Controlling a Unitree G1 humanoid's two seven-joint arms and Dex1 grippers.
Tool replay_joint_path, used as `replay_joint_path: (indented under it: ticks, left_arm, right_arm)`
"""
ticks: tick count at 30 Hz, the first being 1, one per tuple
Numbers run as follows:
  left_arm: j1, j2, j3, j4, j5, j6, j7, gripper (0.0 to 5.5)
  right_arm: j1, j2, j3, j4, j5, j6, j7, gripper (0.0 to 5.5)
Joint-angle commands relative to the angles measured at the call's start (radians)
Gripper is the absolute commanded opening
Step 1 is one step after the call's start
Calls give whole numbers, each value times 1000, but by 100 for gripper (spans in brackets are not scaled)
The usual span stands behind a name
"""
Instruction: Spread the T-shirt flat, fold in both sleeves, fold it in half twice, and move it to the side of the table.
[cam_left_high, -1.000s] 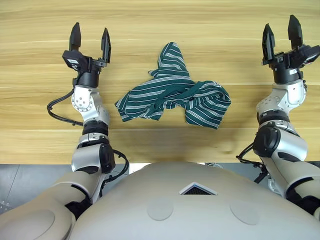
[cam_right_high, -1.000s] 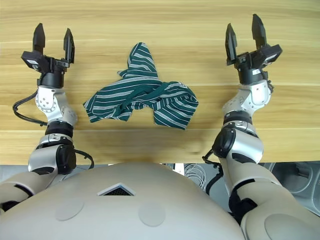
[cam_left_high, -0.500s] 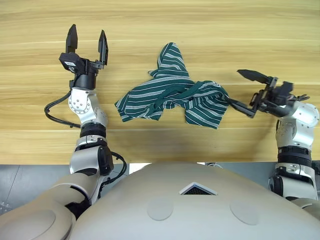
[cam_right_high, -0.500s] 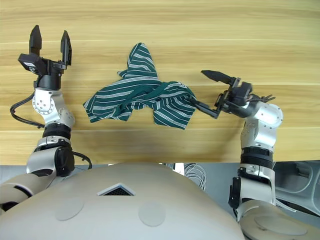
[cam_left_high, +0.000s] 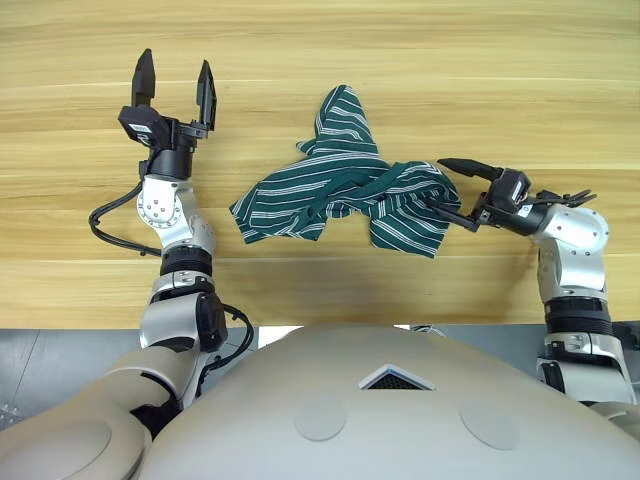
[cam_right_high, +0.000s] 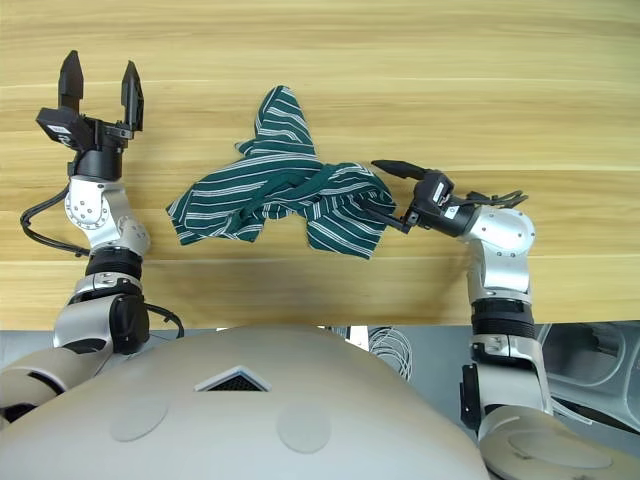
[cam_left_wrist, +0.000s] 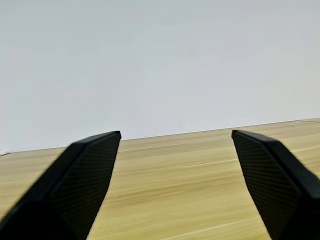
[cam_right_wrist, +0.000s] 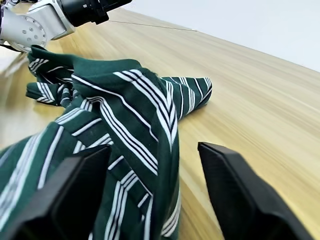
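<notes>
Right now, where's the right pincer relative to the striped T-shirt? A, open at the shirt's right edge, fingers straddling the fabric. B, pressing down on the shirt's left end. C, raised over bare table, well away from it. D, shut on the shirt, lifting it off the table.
A: the right pincer is open at the right edge of the crumpled green striped T-shirt, with fabric between its fingers in the right wrist view.
</notes>
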Motion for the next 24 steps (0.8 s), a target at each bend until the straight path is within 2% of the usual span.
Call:
replay_joint_path:
  ticks: [1, 6, 11, 15, 16, 24]
  left_arm:
    - [6, -6, -10, -11, 9, 3, 5, 400]
    - [6, -6, -14, -13, 6, 3, 2, 400]
    - [8, -6, -16, -15, 6, 4, -1, 400]
    - [15, -8, -19, -23, 5, 5, -2, 400]
    - [16, -9, -19, -24, 5, 5, -3, 400]
    - [23, -10, -25, -39, 3, 4, -1, 400]
  right_arm:
    - [6, -36, -21, -44, 47, 12, 10, 252]
    - [-9, -58, 3, 5, -24, 5, -35, 179]
    - [-25, -73, 52, 82, -140, -22, -95, 83]
    - [-43, -72, 68, 126, -166, -33, -122, 32]
    - [-46, -72, 69, 132, -167, -34, -127, 4]
    - [-34, -75, 58, 50, -84, -48, -92, 1]
